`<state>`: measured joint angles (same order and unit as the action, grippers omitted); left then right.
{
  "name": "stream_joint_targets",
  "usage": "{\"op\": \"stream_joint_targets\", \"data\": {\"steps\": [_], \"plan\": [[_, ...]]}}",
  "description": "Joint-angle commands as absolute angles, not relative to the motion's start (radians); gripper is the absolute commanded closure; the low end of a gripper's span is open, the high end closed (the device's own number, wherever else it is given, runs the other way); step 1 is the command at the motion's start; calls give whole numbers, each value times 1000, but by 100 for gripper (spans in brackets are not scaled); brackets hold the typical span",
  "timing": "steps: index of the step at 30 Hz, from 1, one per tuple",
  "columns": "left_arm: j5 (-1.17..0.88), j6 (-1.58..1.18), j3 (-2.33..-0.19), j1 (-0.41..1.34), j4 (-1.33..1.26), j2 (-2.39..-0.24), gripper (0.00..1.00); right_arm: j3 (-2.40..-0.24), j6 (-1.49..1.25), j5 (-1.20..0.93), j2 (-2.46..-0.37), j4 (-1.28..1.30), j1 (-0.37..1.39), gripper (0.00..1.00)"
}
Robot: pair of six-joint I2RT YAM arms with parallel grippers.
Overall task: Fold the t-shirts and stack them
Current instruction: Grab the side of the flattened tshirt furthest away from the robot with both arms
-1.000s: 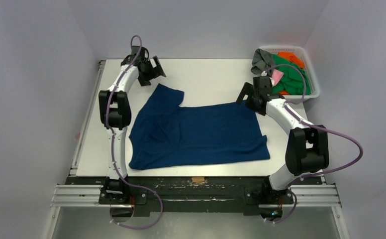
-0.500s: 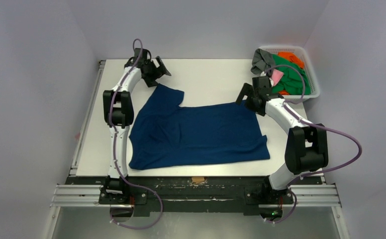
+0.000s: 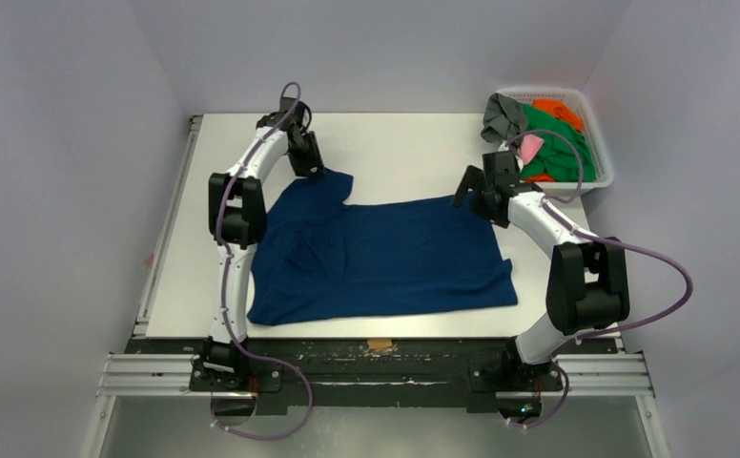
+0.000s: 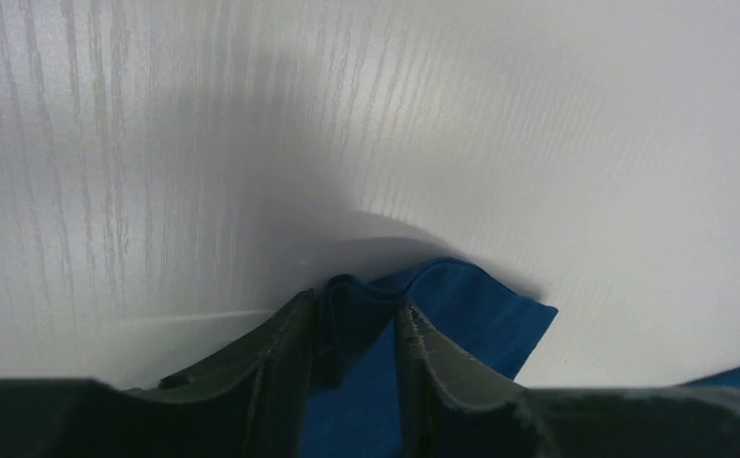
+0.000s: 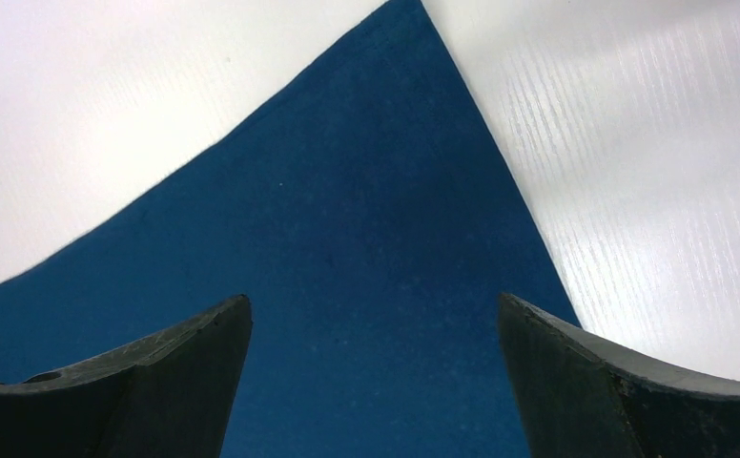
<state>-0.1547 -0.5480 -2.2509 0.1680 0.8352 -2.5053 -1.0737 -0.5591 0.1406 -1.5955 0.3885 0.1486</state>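
Observation:
A navy blue t-shirt [image 3: 385,253] lies spread flat on the white table [image 3: 395,143], one sleeve pointing to the far left. My left gripper [image 3: 311,170] is down on that sleeve's far edge. In the left wrist view its fingers [image 4: 290,334] straddle a raised fold of the sleeve [image 4: 471,305], and the left gripper [image 4: 352,307] is still closing on it. My right gripper [image 3: 468,191] hovers over the shirt's far right corner. It stands open [image 5: 376,315] with flat navy cloth [image 5: 366,191] beneath it. More t-shirts are heaped in the basket: green [image 3: 562,153], orange [image 3: 559,110], grey [image 3: 502,114], pink [image 3: 532,145].
A white mesh basket [image 3: 549,93] stands at the table's far right corner, close behind the right arm. A strip of bare table runs along the far edge behind the shirt. A small tan scrap [image 3: 380,343] lies at the near edge.
The left arm swung right and down from the far left corner onto the sleeve's edge, and its jaws are closing on the cloth. The right gripper barely moved and stayed open.

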Motion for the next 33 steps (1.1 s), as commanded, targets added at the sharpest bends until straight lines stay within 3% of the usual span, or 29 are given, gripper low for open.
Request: {"op": "stream_joint_targets", "data": {"steps": [1, 5, 13, 24, 33], "plan": [[-64, -503, -2308, 175, 936, -2517, 69, -1067, -541, 168, -1555, 375, 145, 3], [-48, -483, -2338, 181, 945, -2531, 100, -1072, -532, 197, -1561, 388, 145, 3], [-66, -418, -2301, 196, 891, -2433, 100, -1217, -525, 292, -1680, 434, 145, 6], [-47, -261, -2049, 257, 795, -2197, 100, -1592, -501, 437, -2021, 532, 146, 23], [-102, -238, -1829, 272, 702, -2059, 100, -1657, -500, 477, -2143, 538, 147, 30]]}}
